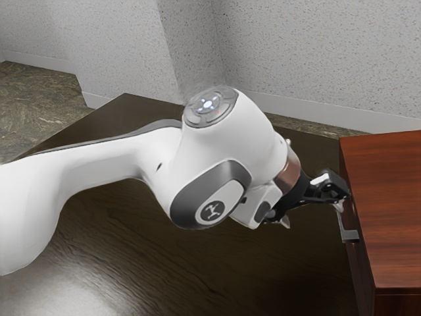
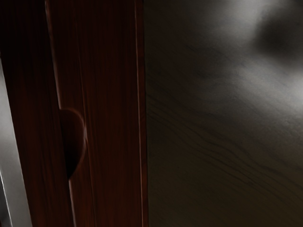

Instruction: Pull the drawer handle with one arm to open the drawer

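A red-brown wooden cabinet point(image 1: 388, 197) stands at the exterior view's right, its drawer front facing the arm. A grey bar handle point(image 1: 347, 227) sticks out from that front on short posts. My black gripper point(image 1: 337, 189) reaches in from the left and sits at the handle's upper end, close against the cabinet front. In the wrist view the dark red drawer front point(image 2: 104, 94) is very near, with a seam and a rounded notch point(image 2: 73, 142) in it. A grey strip point(image 2: 12, 189) runs along one edge beside the wood.
The cabinet and arm stand on a dark wood-grain surface point(image 1: 197, 263). A speckled white wall point(image 1: 296, 46) with a pale baseboard runs behind. My white forearm point(image 1: 85, 191) crosses the left half of the exterior view.
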{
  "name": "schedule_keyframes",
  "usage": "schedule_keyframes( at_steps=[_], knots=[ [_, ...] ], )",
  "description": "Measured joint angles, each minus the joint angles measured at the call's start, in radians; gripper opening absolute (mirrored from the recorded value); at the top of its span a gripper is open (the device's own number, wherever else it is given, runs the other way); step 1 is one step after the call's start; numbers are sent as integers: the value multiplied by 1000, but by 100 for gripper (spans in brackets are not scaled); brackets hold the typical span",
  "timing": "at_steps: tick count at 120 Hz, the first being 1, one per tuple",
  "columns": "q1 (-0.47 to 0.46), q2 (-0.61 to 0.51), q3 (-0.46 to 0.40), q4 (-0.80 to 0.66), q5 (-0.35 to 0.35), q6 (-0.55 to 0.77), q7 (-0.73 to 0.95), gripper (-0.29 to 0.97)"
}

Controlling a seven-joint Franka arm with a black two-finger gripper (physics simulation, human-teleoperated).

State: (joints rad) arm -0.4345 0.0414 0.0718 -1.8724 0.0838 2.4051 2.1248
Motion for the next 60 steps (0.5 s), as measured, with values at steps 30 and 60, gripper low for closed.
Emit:
schedule_keyframes(
  at_steps=[30, 60],
  knots=[
    [-24, 8, 5, -18, -6, 18, -2, 65],
    [-56, -66, 21, -98, -3, 25, -2, 64]
  ],
)
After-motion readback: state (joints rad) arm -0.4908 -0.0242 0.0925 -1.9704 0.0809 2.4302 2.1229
